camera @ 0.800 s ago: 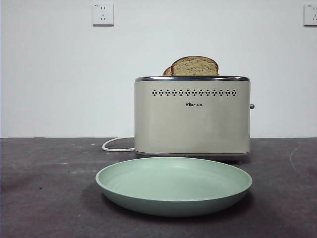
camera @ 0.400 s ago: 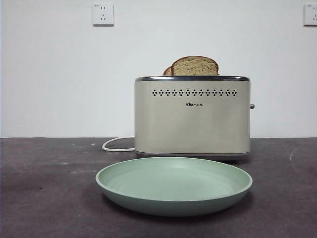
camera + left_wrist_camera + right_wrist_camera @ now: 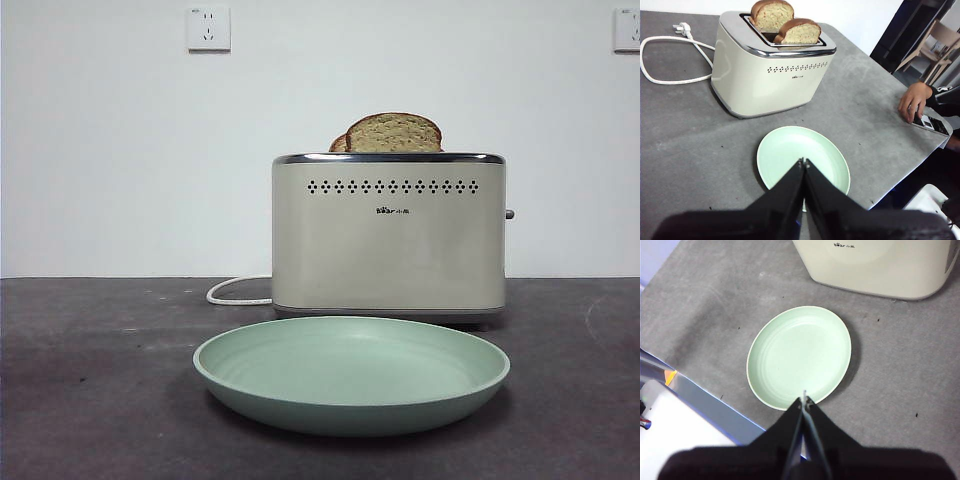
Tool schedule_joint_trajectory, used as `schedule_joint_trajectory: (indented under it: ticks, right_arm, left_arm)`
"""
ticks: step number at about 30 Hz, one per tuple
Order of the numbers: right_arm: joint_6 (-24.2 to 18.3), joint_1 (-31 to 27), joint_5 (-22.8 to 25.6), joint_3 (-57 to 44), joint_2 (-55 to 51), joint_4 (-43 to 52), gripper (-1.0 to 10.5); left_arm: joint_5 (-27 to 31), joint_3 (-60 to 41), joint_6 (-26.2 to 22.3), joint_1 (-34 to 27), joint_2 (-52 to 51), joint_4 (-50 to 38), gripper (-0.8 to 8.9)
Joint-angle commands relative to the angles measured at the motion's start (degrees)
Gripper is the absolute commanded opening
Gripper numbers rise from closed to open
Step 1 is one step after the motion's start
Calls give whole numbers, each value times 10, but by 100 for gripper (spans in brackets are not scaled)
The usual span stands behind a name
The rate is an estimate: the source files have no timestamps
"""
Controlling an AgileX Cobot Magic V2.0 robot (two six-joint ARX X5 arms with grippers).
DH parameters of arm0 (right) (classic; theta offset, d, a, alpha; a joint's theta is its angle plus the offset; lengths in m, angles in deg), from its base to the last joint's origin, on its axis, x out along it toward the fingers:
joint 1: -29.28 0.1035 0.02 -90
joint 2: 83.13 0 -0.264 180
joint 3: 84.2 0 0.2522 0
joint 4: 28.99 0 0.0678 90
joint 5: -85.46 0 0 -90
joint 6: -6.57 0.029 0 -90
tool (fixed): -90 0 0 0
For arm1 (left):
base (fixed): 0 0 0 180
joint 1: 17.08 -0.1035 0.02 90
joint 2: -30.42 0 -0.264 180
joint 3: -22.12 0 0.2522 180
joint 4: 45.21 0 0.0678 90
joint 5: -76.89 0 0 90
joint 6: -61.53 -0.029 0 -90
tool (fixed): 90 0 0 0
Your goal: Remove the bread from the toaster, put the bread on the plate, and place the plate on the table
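The cream toaster [image 3: 388, 235] stands on the dark table [image 3: 90, 380] behind the mint-green plate [image 3: 350, 372]. Two slices stand in its slots. The bread [image 3: 772, 15], pale-faced with rounded top corners, is in the slot far from the dotted side; in the front view only its edge [image 3: 337, 145] shows. The other slice [image 3: 798, 33], with a domed brown top, stands in front of it [image 3: 393, 133]. My left gripper [image 3: 803, 161] is shut and empty above the plate's near rim [image 3: 790, 150]. My right gripper [image 3: 804, 399] is shut and empty above the plate's edge [image 3: 800, 352]. Neither shows in the front view.
The toaster's white cord [image 3: 660, 75] loops across the table to a plug [image 3: 681, 28]. A person's hand [image 3: 914, 100] rests at the table's edge beside a small device. The table's front edge [image 3: 715, 400] runs close to the plate. Two wall sockets [image 3: 208, 28] are behind.
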Motion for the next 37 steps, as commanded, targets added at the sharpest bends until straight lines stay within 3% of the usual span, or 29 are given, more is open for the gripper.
schedule_joint_trajectory:
  ticks: [1, 4, 5, 6, 8, 10, 12, 24, 32, 37]
  right_arm:
    - [-9, 1, -1, 0, -1, 3, -9]
    - [-9, 1, -1, 0, -1, 5, 8]
    - [-9, 1, -1, 0, -1, 7, 30]
    - [-8, 1, -1, 0, -1, 8, 86]
    - [-6, 1, -1, 0, -1, 12, 294]
    - [-1, 1, -1, 0, -1, 16, 511]
    - [0, 1, -1, 0, -1, 17, 606]
    - [2, 1, -1, 0, 1, 23, 603]
    - [2, 1, -1, 0, 9, 26, 603]
    - [2, 1, -1, 0, 11, 28, 603]
  left_arm:
    - [-2, 2, -16, 0, -1, -3, -8]
    - [-2, 2, -15, 0, 0, -11, 8]
    - [-2, 2, -13, 0, 0, -15, 55]
    - [-2, 2, -12, 0, 0, -18, 147]
    - [-1, 3, -11, 0, 0, -19, 448]
    - [-2, 5, -12, 1, 1, -20, 593]
    - [-2, 7, -14, 1, 2, -20, 593]
    - [-3, 9, -11, 34, 55, -127, 593]
    - [21, 70, 0, 123, 184, -262, 593]
    - [74, 152, -41, 197, 290, -286, 593]
